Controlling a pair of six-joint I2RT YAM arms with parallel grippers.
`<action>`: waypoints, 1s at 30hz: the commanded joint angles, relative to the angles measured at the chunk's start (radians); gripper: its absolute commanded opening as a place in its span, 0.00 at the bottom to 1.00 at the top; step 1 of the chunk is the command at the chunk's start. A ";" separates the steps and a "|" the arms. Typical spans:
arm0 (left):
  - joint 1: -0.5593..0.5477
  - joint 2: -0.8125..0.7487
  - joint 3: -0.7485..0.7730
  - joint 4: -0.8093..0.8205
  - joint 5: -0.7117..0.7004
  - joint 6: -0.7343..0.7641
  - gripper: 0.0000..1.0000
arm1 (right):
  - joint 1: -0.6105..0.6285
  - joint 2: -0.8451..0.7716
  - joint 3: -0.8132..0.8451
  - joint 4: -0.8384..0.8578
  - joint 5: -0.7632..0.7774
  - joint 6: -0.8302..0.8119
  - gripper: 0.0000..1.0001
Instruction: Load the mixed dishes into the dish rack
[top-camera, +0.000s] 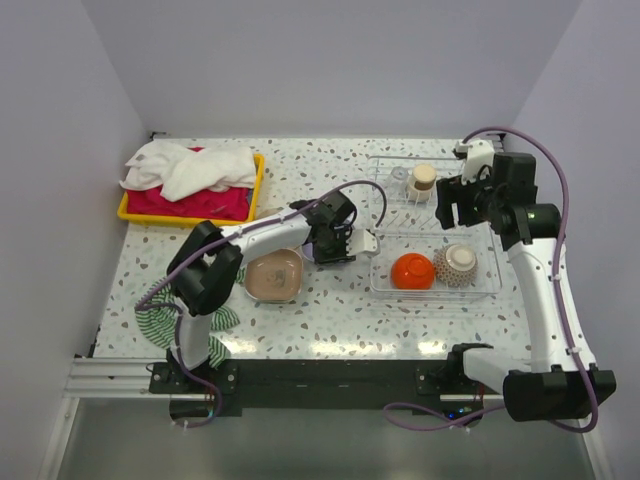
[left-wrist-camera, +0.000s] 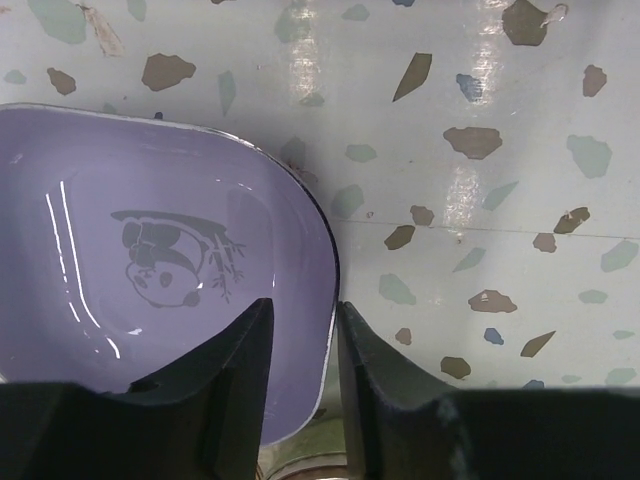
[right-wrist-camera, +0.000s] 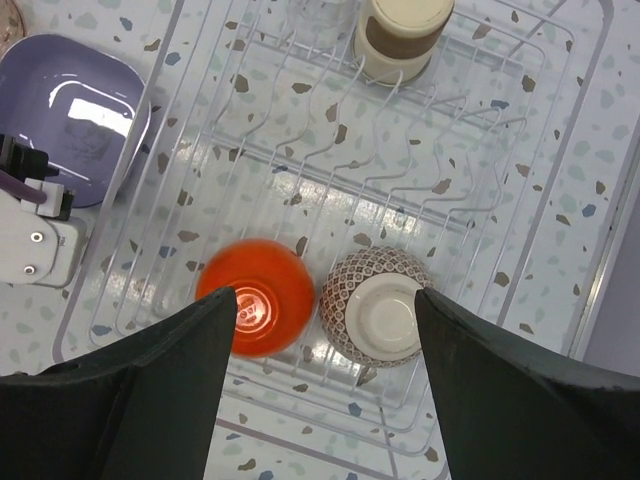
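Both wrist views, left tool (left-wrist-camera: 303, 312) pinching lilac plate (left-wrist-camera: 150, 200), right tool (right-wrist-camera: 325, 295) wide

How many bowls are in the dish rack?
2. The orange bowl sits in the near half of the dish rack; the patterned bowl is right beside it. None seem hidden.

dish rack (right-wrist-camera: 480, 200): white wire, standing on the table's right side
orange bowl (right-wrist-camera: 255, 305), speckled bowl (right-wrist-camera: 375, 305): lying upside down side by side in its near section
beige cup (right-wrist-camera: 405, 35): standing in the far section
lilac plate (left-wrist-camera: 150, 250): sitting just left of the rack
tan plate (top-camera: 273, 277): lying flat farther left
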 joint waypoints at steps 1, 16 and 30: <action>-0.005 0.008 -0.013 0.022 -0.010 -0.008 0.31 | -0.007 -0.003 0.055 0.014 0.026 -0.007 0.76; 0.009 -0.072 0.266 -0.191 0.007 -0.076 0.00 | -0.101 0.081 0.098 -0.046 0.142 -0.006 0.78; 0.027 0.101 0.748 0.256 0.445 -0.571 0.00 | -0.316 0.277 0.249 -0.155 0.125 0.079 0.78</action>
